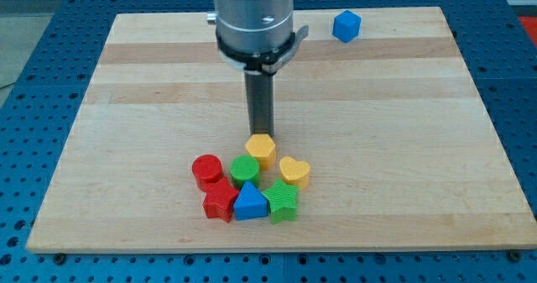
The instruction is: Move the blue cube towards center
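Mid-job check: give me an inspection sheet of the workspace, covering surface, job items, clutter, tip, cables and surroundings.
Surface: wooden board, pale planks, flat.
Job's things: blue cube near the view's top right edge of the board, alone, far from centre.
Clutter: cluster at the view's bottom centre: yellow block, yellow heart, green cylinder, red cylinder, red block, blue triangle, green block, packed close together.
Grippers: none; my tip sits just behind the yellow block, far from the blue cube.
Cables: nothing seen.
Surroundings: blue perforated table around the board.

Pale smooth wooden board (377, 107), matt ridged plastic blocks (250, 182)
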You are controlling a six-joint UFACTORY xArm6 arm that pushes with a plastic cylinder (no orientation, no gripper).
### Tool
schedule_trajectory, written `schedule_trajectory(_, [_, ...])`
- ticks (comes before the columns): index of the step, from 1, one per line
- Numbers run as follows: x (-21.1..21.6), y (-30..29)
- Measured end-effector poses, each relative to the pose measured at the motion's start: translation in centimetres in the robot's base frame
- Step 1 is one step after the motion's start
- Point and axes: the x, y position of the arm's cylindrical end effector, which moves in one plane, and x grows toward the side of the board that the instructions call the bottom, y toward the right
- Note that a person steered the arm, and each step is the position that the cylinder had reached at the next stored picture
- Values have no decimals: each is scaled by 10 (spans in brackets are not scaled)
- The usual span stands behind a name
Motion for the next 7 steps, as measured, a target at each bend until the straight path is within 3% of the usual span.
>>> schedule_trajectory(4, [-14,-2])
schedule_trajectory(5, [-46,33])
schedule_trajectory(7, [-176,222])
